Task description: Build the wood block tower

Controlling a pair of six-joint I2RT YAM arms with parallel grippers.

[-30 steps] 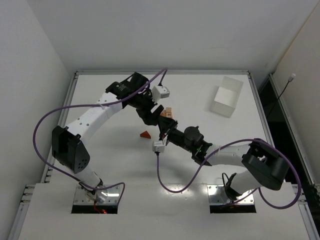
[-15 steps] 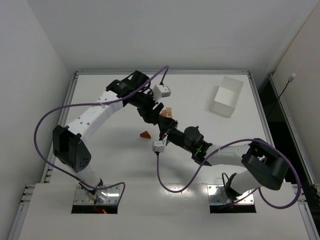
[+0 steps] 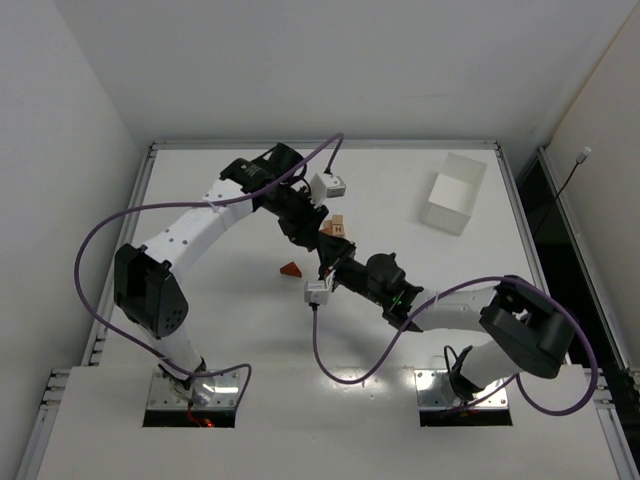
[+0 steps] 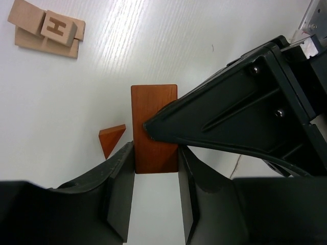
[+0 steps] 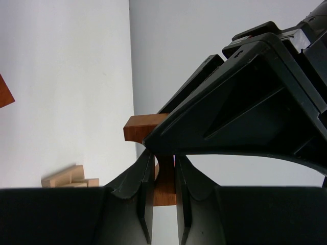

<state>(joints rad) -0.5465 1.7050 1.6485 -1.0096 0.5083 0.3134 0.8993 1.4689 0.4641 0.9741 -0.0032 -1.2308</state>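
A reddish-brown rectangular block (image 4: 153,115) is held off the table by both grippers at once. My left gripper (image 4: 156,153) is shut on its long sides. My right gripper (image 5: 164,163) is shut on the same block (image 5: 143,127) from the other end, its black body filling the right of the left wrist view. In the top view the left gripper (image 3: 312,238) and right gripper (image 3: 328,262) meet at mid-table, hiding the block. A small orange wedge (image 4: 111,139) lies on the table below. Pale tan blocks (image 4: 48,30), one marked H, lie grouped further back.
A white rectangular tray (image 3: 452,192) stands at the back right of the table. The orange wedge (image 3: 290,268) lies just left of the grippers, and the pale blocks (image 3: 337,228) just behind them. Purple cables loop from both arms.
My left gripper's jaws have closed onto the reddish-brown block that the right gripper holds. The left arm shifted slightly; the right arm did too.
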